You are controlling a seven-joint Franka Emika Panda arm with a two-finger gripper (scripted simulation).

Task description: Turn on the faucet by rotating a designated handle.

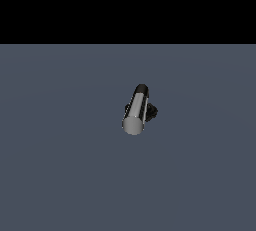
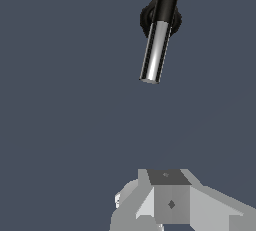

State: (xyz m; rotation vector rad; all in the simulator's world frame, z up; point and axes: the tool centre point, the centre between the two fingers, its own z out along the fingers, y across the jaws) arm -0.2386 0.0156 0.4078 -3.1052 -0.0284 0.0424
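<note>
Near the middle of the floor: the faucet (image 1: 148, 111) stands alone, with no visible edges nearby.
Handle: the handle (image 1: 136, 111) is a silver bar, its flat end free and its other end in a black joint over the ridged base (image 2: 146, 19).
Gripper: the gripper (image 2: 167, 202) is well apart from the handle; only the body shows, so I cannot tell its opening.
Risk: contact close to the joint would likely give little leverage, and a glancing push could slide off the rounded bar.
Room: open floor (image 1: 60, 165) on all sides.
</note>
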